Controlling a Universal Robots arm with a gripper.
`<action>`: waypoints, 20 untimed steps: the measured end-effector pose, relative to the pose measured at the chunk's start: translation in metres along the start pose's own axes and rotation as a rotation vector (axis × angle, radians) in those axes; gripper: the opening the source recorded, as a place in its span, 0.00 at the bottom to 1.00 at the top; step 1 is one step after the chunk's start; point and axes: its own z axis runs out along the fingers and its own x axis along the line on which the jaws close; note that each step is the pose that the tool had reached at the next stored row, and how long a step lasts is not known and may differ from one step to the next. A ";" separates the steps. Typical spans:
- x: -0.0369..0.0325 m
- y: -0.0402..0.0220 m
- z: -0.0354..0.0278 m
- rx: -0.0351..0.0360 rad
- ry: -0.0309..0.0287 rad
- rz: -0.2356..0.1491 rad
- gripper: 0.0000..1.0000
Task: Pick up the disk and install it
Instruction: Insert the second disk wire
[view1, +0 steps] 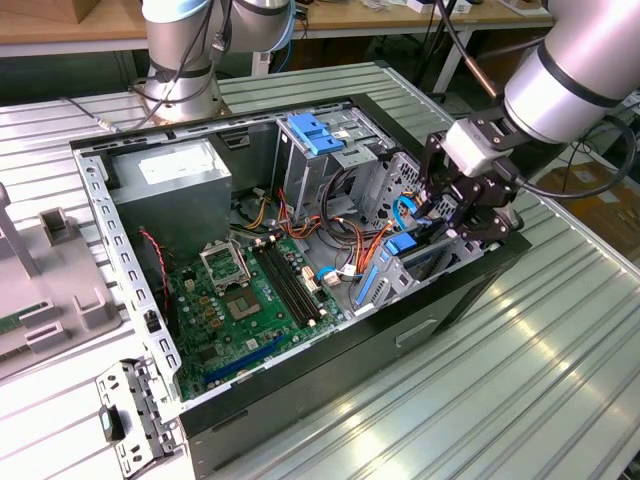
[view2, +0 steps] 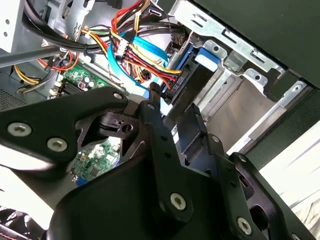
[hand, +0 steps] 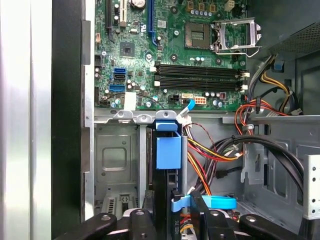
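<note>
The disk (hand: 167, 150) stands on edge in the metal bay at the case's front corner, with its blue carrier rail facing the first wrist camera. In the second wrist view the disk (view2: 192, 87) is a dark slab with a blue end cap, next to a connector with coloured wires. My gripper (view1: 462, 215) reaches into the case at the exterior view's right. One black finger sits on each side of the disk (view1: 405, 247). In both wrist views the gripper (hand: 172, 215) (view2: 177, 122) is still part open around the slab.
The open computer case (view1: 470, 285) lies on a slatted metal table (view1: 560, 380). Inside are the motherboard (view1: 250, 300), a grey power-supply box (view1: 170, 185), a drive cage with a blue bracket (view1: 318, 133), and loose bundled cables (hand: 225, 150) beside the bay. A second arm's base (view1: 180, 60) stands behind.
</note>
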 end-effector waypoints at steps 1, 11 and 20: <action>-0.0003 0.0000 -0.0015 0.0000 -0.0001 0.000 0.42; -0.0009 -0.0037 -0.0026 -0.0028 -0.0005 0.000 0.11; 0.0008 -0.0055 0.0008 -0.0059 -0.0004 0.001 0.11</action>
